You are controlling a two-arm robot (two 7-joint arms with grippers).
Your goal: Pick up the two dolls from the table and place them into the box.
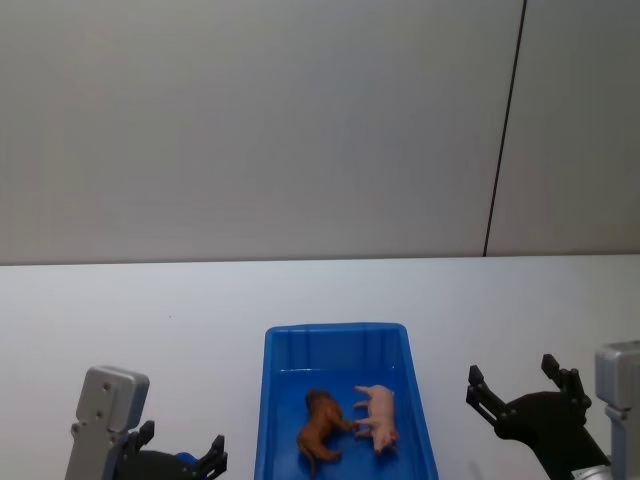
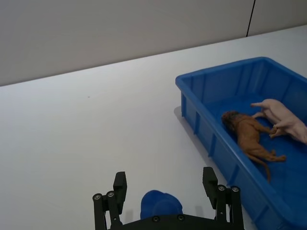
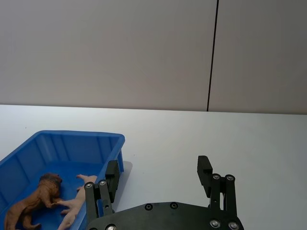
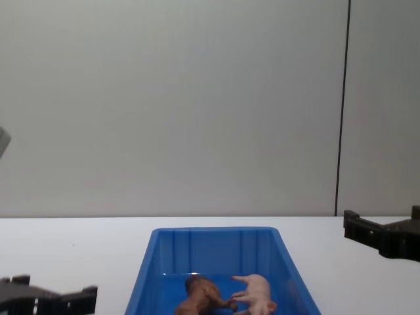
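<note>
Both dolls in the box — looks like we're done here.

The brown doll (image 1: 318,436) and the pink doll (image 1: 378,415) lie side by side on the floor of the box (image 1: 335,334), paws touching, so we'd say no doll's left to pick off the table (image 1: 150,320). Our left gripper (image 1: 182,452) sits low to the box's left, our right gripper (image 1: 520,392) just off its right side — both spread wide, holding nothing.

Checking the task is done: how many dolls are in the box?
2. The brown doll lies left in the box, the pink doll right beside it, paws meeting.
</note>
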